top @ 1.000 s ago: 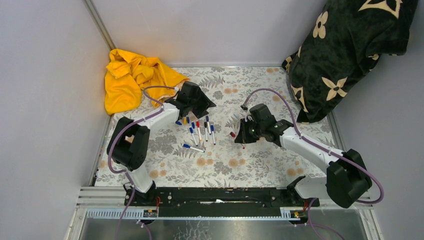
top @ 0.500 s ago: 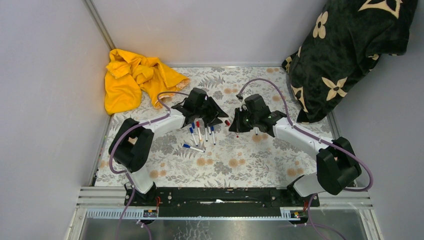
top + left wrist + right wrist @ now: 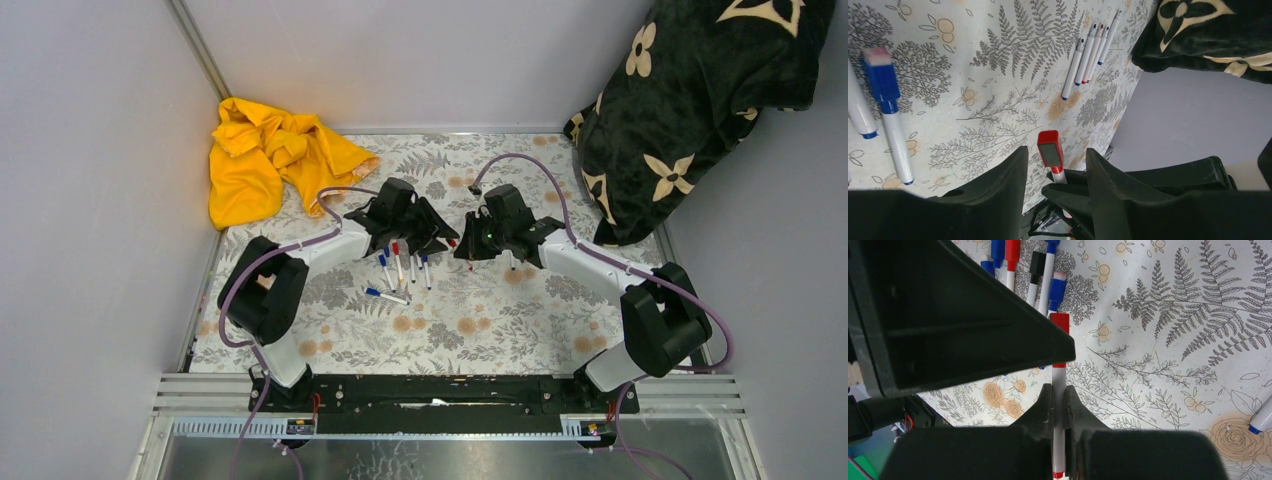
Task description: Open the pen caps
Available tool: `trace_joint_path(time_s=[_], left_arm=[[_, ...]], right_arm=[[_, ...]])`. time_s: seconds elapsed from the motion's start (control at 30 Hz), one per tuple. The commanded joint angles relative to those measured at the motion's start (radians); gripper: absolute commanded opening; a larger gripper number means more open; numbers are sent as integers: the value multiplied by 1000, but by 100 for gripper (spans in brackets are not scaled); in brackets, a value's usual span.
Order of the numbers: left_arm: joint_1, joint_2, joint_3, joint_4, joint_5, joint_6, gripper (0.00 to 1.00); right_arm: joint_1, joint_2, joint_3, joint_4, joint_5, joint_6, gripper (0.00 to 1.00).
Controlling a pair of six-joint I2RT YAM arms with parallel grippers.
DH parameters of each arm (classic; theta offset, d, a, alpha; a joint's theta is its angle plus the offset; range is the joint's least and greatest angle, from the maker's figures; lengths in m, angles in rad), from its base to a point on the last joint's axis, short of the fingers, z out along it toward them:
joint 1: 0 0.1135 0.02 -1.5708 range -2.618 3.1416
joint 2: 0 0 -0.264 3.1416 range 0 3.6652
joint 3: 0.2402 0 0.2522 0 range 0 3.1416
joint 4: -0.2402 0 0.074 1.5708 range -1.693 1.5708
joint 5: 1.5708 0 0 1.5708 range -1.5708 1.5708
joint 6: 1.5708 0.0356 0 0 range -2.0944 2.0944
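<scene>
Right wrist view: the right gripper (image 3: 1059,396) is pinched tight on a white pen (image 3: 1059,376) over the floral table (image 3: 1158,340). Its red cap (image 3: 1060,322) is on, just past the fingers, and pokes in between the left gripper (image 3: 1055,152) prongs. Those are spread wide either side of it, not touching as far as I can see. Further back a bunch of capped pens (image 3: 1040,265) lies on the table, and the left wrist view shows a row of pens (image 3: 1088,50) far off
</scene>
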Motion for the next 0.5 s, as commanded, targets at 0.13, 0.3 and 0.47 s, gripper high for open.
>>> trace_joint_path(time_s=[0.13, 0.3, 0.47], left_arm=[[-21, 25, 55, 34, 23, -37, 49], [-22, 42, 63, 21, 5, -49, 46], [-23, 46, 70, 7, -20, -58, 40]], right_arm=[[-5, 14, 69, 63, -2, -8, 0], [-6, 10, 71, 63, -5, -10, 0], [-5, -2, 57, 56, -7, -14, 0]])
